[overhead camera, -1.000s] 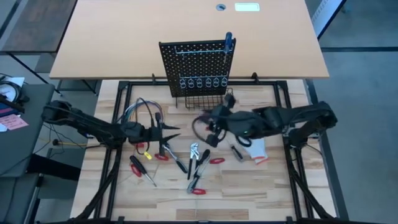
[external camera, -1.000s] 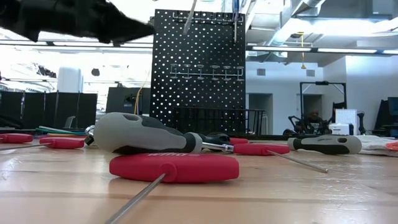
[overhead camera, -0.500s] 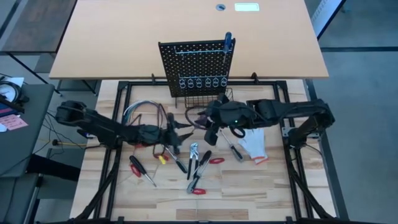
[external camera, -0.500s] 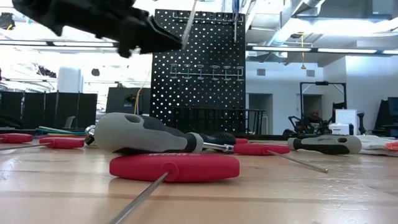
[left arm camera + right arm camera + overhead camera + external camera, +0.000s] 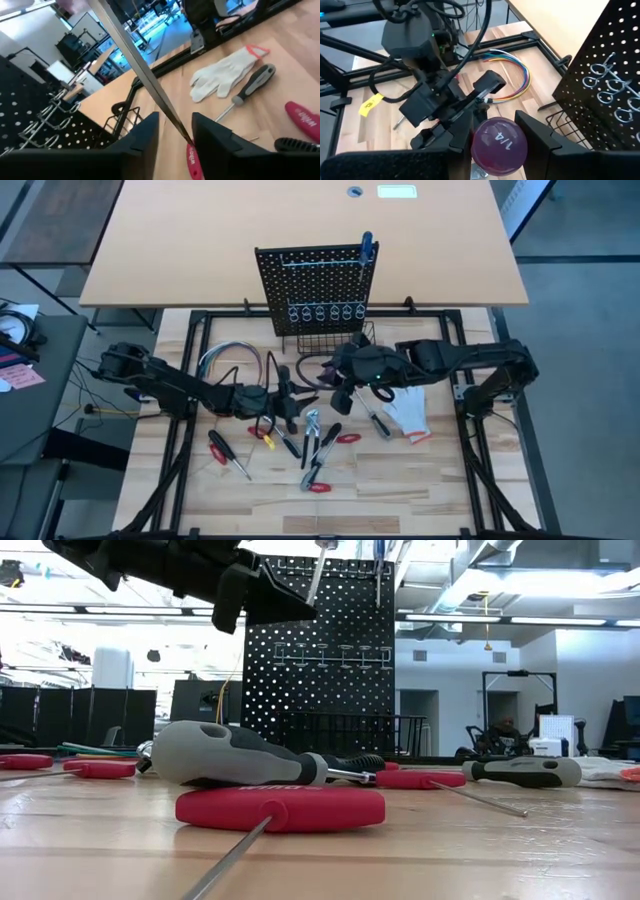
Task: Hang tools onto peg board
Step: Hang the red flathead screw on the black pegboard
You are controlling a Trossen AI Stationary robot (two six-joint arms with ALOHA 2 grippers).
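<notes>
Behind the loose tools stands the peg board (image 5: 318,290), upright at the desk (image 5: 400,480) rear. Left claw (image 5: 172,131) open and empty by a screwdriver shaft (image 5: 135,75); right claw (image 5: 492,132) grasping a purple-capped driver (image 5: 498,145). Judgement: bring arms together, hand the driver from right claw to left.

Bright, even overhead light; blurred foreground

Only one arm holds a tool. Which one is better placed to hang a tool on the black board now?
Probably the right arm: its fingers, shut on a purple-handled driver, sit just before the peg board. The left arm's fingers, open and empty, are farther back.
</notes>
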